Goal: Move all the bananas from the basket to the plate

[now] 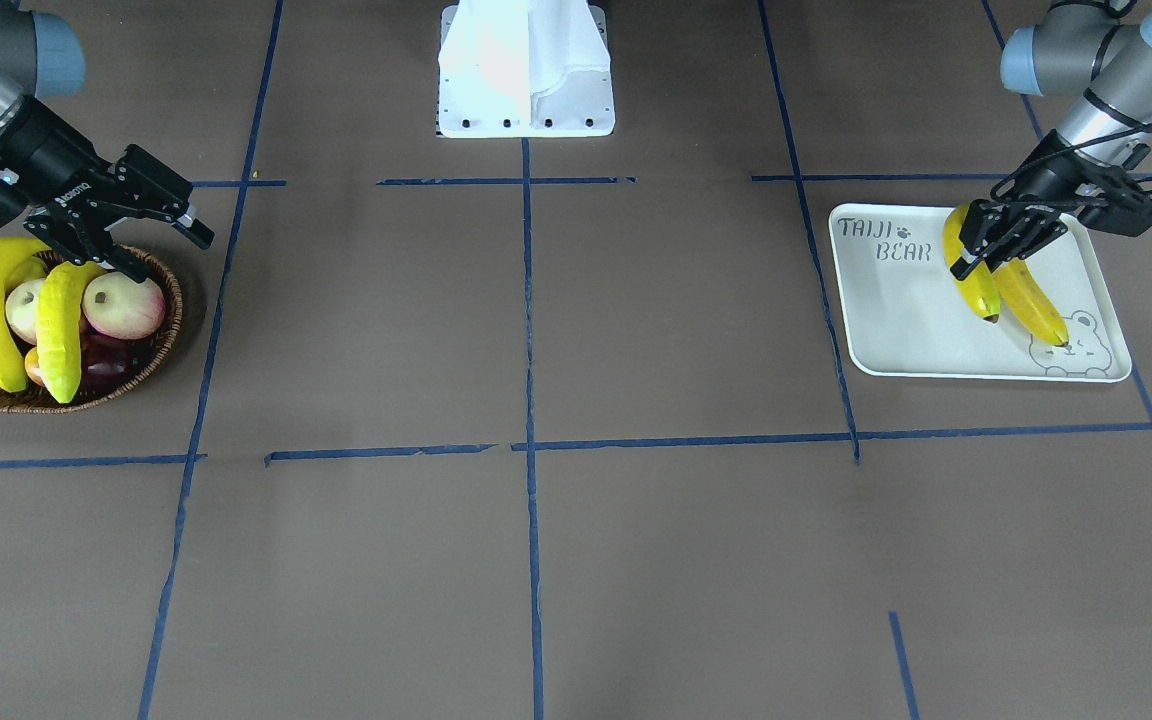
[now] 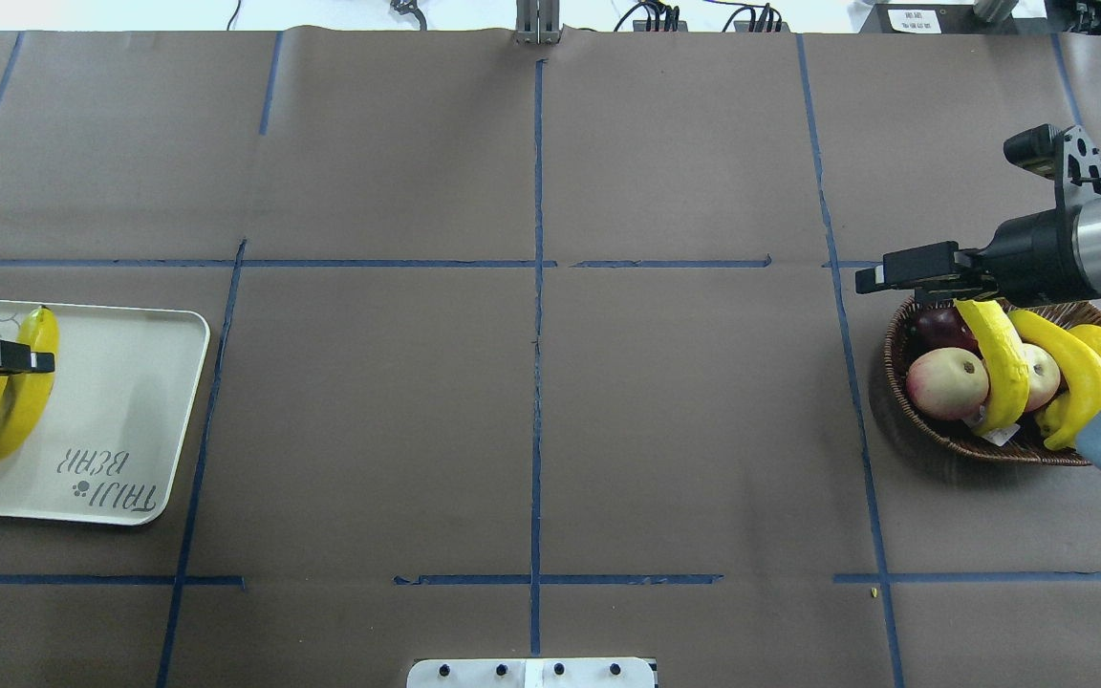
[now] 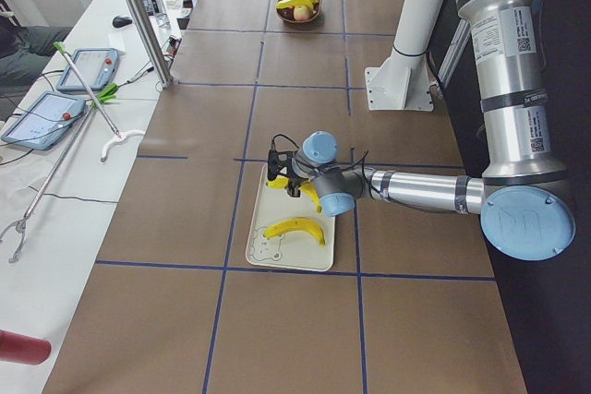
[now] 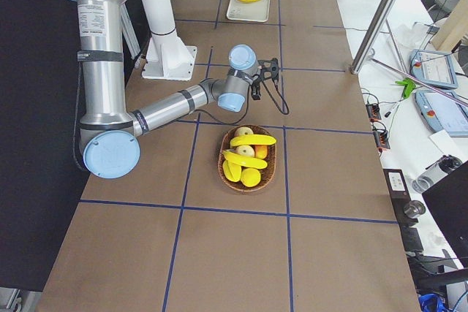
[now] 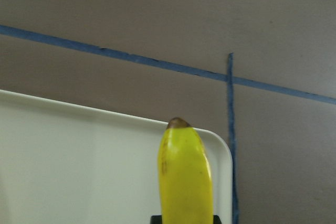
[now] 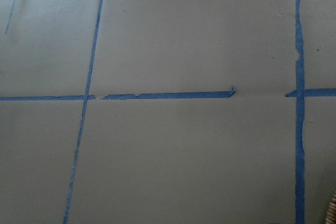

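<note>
On the near left of the table [image 1: 536, 550], the left claw [image 1: 998, 240] pinches a banana [image 1: 974, 285], tip down at the plate [image 1: 896, 320], beside a second banana [image 1: 1034, 305] — letting go seems next. Far right, the right claw [image 1: 174, 252] hangs spread by the basket [image 1: 56, 400] — three bananas [image 1: 61, 330] inside await grasping.

The left arm [image 3: 425, 193] and right arm [image 4: 172, 104] are showing silver tubes and pale blue joint caps. Black cable [image 1: 1108, 108] is looping along the left wrist; white lettering is marking the black right gripper [image 1: 171, 255]. Dark bolts are dotting the white base [image 1: 591, 105].
</note>
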Available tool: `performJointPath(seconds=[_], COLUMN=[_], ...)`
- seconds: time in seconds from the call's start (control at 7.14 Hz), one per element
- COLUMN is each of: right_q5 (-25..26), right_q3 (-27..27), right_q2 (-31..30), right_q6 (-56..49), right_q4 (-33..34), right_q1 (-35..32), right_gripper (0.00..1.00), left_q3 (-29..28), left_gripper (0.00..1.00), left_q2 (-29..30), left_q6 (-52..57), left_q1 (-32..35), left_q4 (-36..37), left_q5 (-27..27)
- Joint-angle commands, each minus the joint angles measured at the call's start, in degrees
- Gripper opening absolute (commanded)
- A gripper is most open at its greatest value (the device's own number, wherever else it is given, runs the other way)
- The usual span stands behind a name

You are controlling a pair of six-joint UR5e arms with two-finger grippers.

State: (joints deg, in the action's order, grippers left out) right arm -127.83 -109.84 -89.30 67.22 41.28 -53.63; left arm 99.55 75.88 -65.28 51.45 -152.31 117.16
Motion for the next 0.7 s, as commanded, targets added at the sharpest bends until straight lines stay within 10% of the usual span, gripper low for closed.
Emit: performJointPath(seconds=[0.0, 0.14, 0.56], right_q5=[0.0, 0.0, -0.1], right_q3=[0.4, 0.7, 0.8], right_q2=[-0.2, -0.2, -4.4], right_q6=[-0.3, -0.4, -5.9], right_q4=[-0.1, 0.0, -0.1], right_q1=[-0.2, -0.6, -2.9], right_gripper=[1.0, 1.0, 1.0], left_q3=[-1.7, -1.9, -1.4], left_gripper=[0.81, 0.99, 0.99], left_q2=[-0.7, 0.0, 0.4], left_q6=[3.2, 2.5, 2.4], left_q1=[0.0, 0.0, 0.1], left_q4=[0.2, 0.0, 0.3], left_q5=[-0.3, 0.0, 2.2])
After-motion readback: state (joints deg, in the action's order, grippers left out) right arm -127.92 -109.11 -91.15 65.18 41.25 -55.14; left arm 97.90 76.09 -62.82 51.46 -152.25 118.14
